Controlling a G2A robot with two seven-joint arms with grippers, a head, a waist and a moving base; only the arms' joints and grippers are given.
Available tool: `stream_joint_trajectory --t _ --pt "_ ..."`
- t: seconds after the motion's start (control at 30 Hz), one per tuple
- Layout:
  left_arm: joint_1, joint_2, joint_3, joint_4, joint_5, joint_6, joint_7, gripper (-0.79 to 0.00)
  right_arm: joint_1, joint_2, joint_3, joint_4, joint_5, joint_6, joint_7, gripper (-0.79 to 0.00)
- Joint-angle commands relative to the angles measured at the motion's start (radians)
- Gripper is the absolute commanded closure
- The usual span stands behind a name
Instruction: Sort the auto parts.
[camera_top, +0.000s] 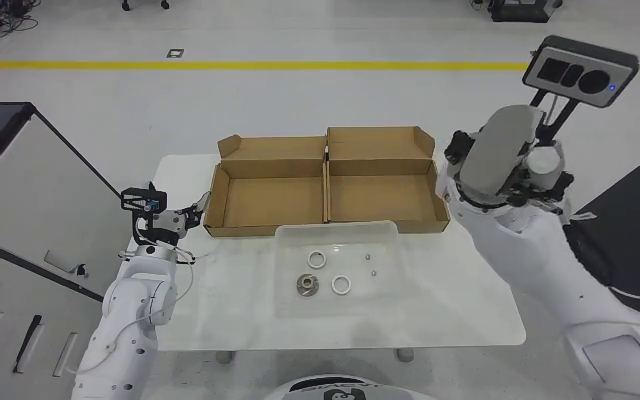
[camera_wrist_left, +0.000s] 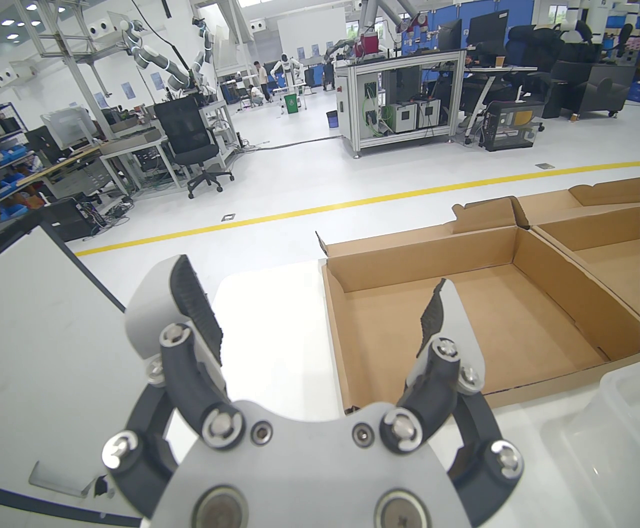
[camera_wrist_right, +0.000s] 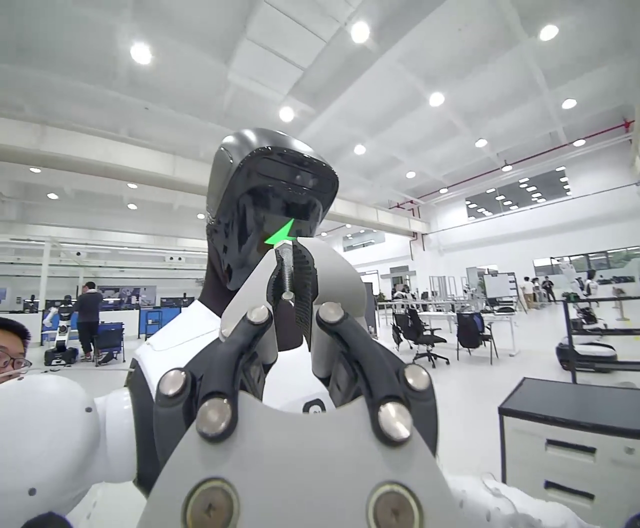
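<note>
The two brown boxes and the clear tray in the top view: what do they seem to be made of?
The left open brown box and the right open brown box look like matt cardboard: raw tan surface, folded flaps. The shallow clear tray looks like plastic: the white table shows through it.

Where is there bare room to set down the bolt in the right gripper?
Bare: the left cardboard box and the right cardboard box. The table right of the clear bin is free. Crowded: the bin's left half, with rings and a gear.
</note>
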Motion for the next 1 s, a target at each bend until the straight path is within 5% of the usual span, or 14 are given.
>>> stream_joint_trajectory --t 0.0,0.7,0.97 --pt "0.000 0.000 0.000 0.000 0.000 0.000 0.000 -0.785 -0.002 -0.005 0.004 0.004 0.015 0.000 0.010 0.000" --pt "0.000 0.000 0.000 0.000 0.000 0.000 0.000 -0.785 -0.004 -0.033 0.109 0.034 -0.342 0.229 -0.001 0.000" --pt "0.000 0.000 0.000 0.000 0.000 0.000 0.000 -0.785 -0.039 -0.048 0.119 -0.006 -0.283 0.196 -0.051 0.000"
